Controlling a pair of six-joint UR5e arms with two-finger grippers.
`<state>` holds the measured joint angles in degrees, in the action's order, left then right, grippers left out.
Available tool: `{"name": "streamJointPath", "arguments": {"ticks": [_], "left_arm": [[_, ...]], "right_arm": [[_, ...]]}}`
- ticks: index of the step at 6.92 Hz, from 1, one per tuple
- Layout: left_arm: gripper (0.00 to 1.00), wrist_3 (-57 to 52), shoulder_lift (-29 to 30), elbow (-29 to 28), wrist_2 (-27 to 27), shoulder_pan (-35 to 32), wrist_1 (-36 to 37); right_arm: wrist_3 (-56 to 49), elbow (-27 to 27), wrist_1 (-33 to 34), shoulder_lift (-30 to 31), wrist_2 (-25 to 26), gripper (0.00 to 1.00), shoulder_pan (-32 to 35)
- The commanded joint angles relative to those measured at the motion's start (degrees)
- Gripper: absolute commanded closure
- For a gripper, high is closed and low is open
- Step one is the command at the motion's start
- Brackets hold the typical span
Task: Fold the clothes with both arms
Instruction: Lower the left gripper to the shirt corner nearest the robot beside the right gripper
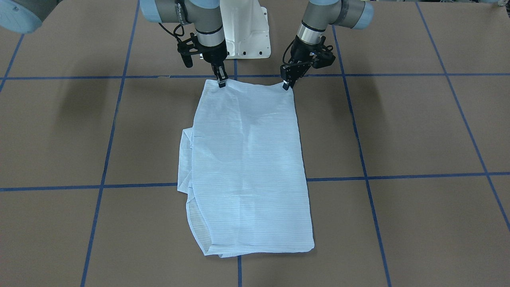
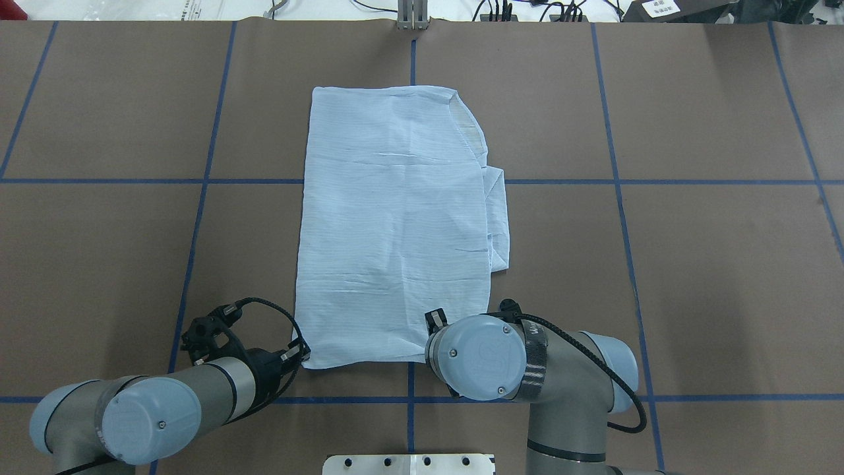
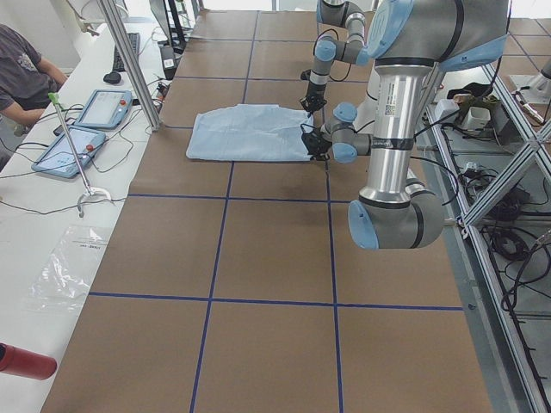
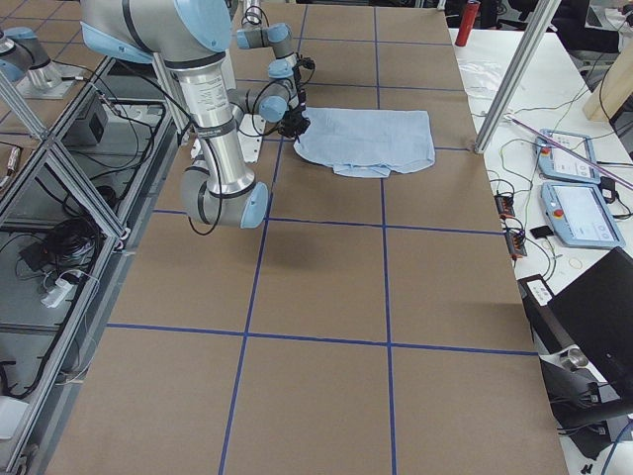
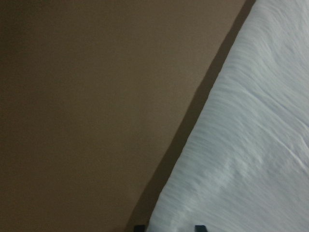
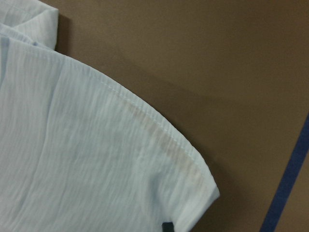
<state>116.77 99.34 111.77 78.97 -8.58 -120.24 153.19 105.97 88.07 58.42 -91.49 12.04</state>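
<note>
A brown paper-covered desk (image 1: 418,131), ruled into large squares by blue tape (image 2: 99,179), fills the robot cell. The robot's white pedestal (image 1: 247,32) stands at the desk's robot-side edge. Along the far side runs a white bench (image 3: 34,215) carrying two tablets (image 3: 103,107), with an operator (image 3: 21,64) seated at its end (only a shoulder and arm show) and a red bottle (image 3: 26,361) lying at its near end in the left-side view.

The shirt (image 1: 247,159) lies in the middle of the desk, folded into a long panel running away from the robot. A lower layer (image 1: 184,159) pokes out along the robot's right side.

Both arms reach down to the shirt's robot-side edge. The left end effector (image 1: 286,85) is closing on one corner of that edge, and the right end effector (image 1: 222,83) pinches the other. The wrist views show dark shadow under the cloth at both corners. The rest of the shirt rests flat on the desk.
</note>
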Motion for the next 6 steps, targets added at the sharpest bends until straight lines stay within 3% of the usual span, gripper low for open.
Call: {"name": "streamJointPath", "arguments": {"ticks": [1, 2, 3, 5, 6], "left_arm": [[1.0, 0.04, 0.06, 1.5, -0.05, -0.03, 0.09], [1.0, 0.04, -0.2, 4.22, 0.13, -0.03, 0.09], [1.0, 0.13, -2.99, 10.51, 0.56, -0.03, 0.18], [1.0, 1.97, -4.6, 26.67, 4.32, -0.73, 8.56], [1.0, 1.71, -3.12, 29.44, 7.74, -3.08, 10.96]], "right_arm": [[0.0, 0.81, 0.0, 0.2, 0.0, 1.0, 0.0], [0.26, 3.08, 0.17, 0.98, 0.09, 1.0, 0.35], [0.44, 7.8, 4.53, 2.38, 0.52, 1.0, -1.13], [0.44, 19.13, 17.43, 1.79, 0.27, 1.0, -0.54], [-0.6, 21.71, 22.88, -0.48, -0.08, 1.0, 1.39]]}}
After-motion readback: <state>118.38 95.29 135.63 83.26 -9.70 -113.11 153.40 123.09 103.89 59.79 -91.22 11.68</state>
